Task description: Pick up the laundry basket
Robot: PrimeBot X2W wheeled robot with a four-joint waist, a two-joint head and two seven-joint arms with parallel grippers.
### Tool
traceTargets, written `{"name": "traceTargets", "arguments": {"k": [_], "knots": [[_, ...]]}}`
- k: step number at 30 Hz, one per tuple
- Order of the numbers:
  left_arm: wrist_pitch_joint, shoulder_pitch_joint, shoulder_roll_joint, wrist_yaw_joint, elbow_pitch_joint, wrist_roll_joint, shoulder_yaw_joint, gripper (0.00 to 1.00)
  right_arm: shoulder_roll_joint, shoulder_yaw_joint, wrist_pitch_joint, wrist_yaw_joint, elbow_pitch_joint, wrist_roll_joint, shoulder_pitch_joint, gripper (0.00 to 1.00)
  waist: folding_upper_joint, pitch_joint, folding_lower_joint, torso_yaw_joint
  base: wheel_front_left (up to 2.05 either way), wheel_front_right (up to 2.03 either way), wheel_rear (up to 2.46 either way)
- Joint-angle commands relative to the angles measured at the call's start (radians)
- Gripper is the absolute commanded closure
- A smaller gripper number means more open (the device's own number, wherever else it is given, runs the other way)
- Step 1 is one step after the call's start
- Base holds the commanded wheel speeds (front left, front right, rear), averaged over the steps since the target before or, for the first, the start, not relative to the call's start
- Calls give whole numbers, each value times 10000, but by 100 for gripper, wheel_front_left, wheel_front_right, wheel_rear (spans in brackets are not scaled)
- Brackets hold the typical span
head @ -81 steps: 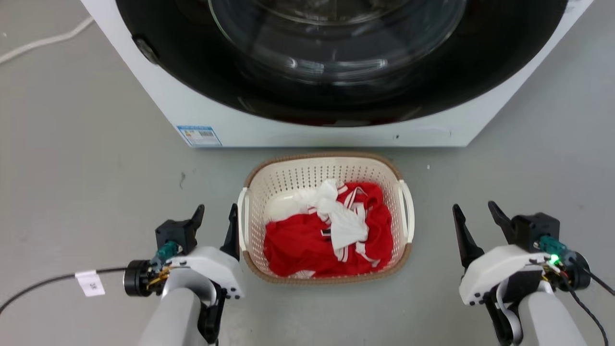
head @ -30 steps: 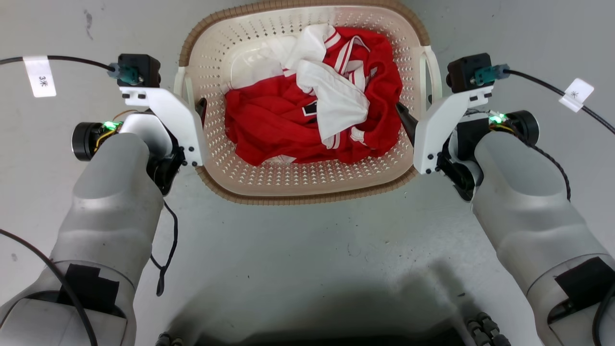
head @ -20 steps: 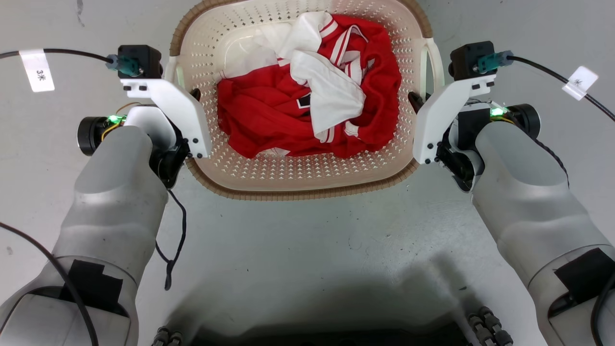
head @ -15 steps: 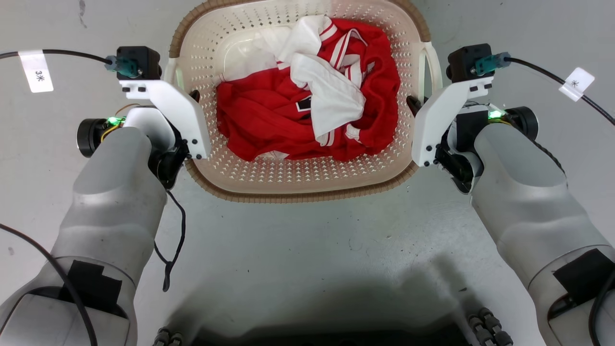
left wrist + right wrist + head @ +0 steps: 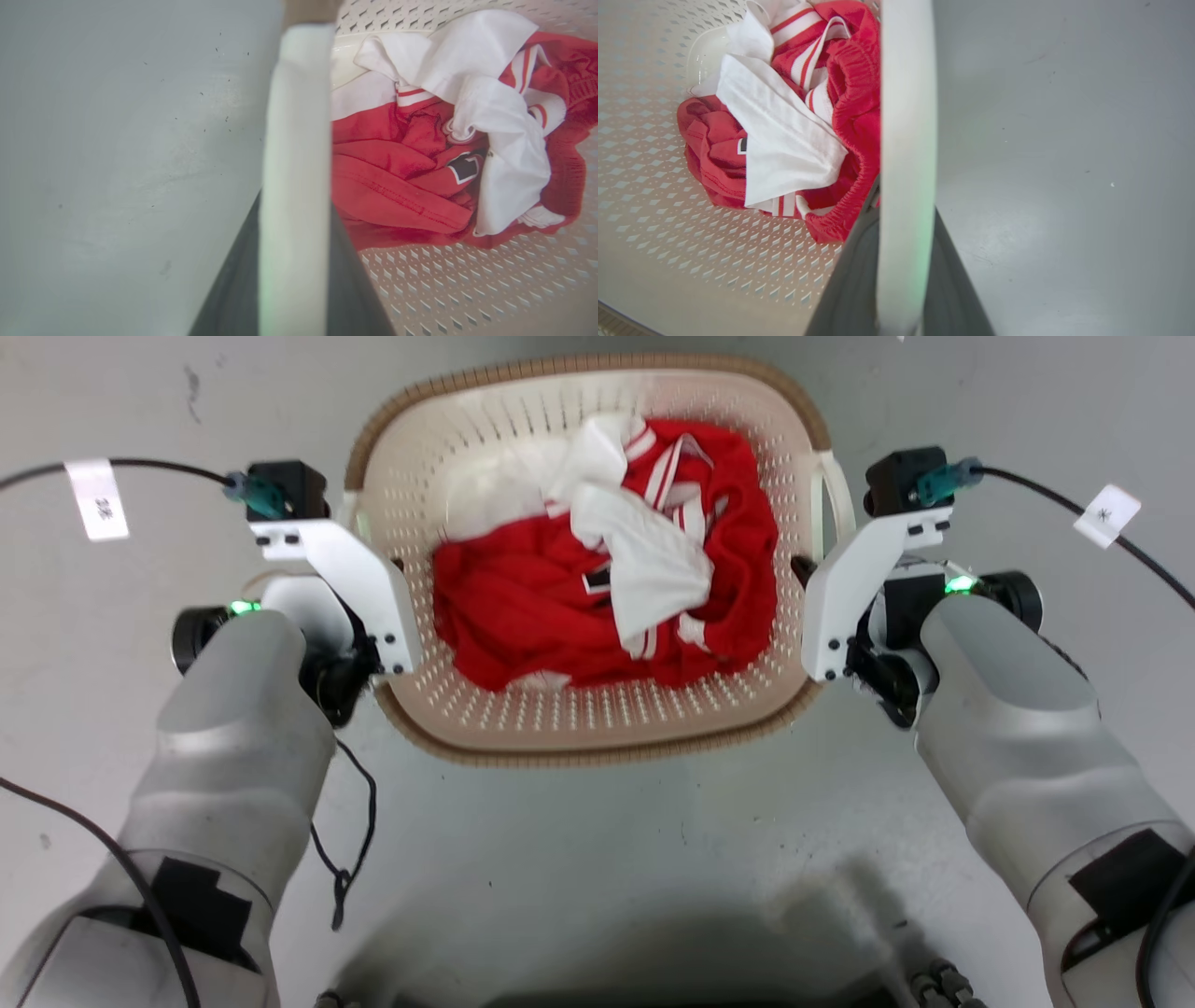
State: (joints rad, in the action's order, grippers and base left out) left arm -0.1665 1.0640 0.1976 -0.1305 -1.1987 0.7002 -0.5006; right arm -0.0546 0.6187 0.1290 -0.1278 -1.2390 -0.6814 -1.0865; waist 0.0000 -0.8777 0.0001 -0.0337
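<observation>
The left gripper (image 5: 293, 261) pinches the laundry basket (image 5: 597, 747) by its white left handle (image 5: 299, 140), a dark finger on each side. The right gripper (image 5: 903, 242) clamps the right handle (image 5: 908, 116) likewise. The basket, between the arms, holds crumpled red and white clothes (image 5: 597, 588). Its walls are cream and perforated, its rim brown and woven-look. Bare grey floor (image 5: 597, 859) lies all around.

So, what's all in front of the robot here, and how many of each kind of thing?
Laundry basket: 1
Handles: 2, the left handle and the right handle
Grippers: 2, the left gripper and the right gripper, each shut on a handle
Clothes heap, red and white: 1, pieces can't be told apart
Cable tags: 2
Total: 8
</observation>
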Motion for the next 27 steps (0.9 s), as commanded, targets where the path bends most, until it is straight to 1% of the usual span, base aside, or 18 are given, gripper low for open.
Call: {"name": "traceTargets", "arguments": {"k": [1, 7, 14, 23, 24, 27], "knots": [[-243, -220, -170, 3, -43, 127, -118, 100, 78, 103, 152, -52, -30, -122, 207, 100, 0, 490, -1, 53, 0, 0, 0], [-893, -756, -348, 0, -170, 655, -337, 100, 101, 251, 782, -52, -157, -542, 729, 100, 0, 1919, -1, 72, 0, 0, 0], [-1599, -1306, -343, -15, -287, 1093, -618, 100, 99, 355, 1839, -52, -228, -1054, 1204, 100, 0, 3437, -1, 12, 0, 0, 0], [-2270, -1733, -354, -16, -429, 1464, -917, 100, 85, 413, 3017, -52, -261, -1645, 1684, 100, 0, 5114, -1, 15, 0, 0, 0], [-2270, -1733, -354, -16, -429, 1464, -917, 100, 85, 413, 3017, -52, -261, -1645, 1684, 100, 0, 5114, -1, 15, 0, 0, 0], [-2532, -1857, -412, -16, -477, 1546, -1018, 100, 55, 429, 3392, -52, -279, -1799, 1842, 100, 0, 5622, -1, 36, 0, 0, 0]]}}
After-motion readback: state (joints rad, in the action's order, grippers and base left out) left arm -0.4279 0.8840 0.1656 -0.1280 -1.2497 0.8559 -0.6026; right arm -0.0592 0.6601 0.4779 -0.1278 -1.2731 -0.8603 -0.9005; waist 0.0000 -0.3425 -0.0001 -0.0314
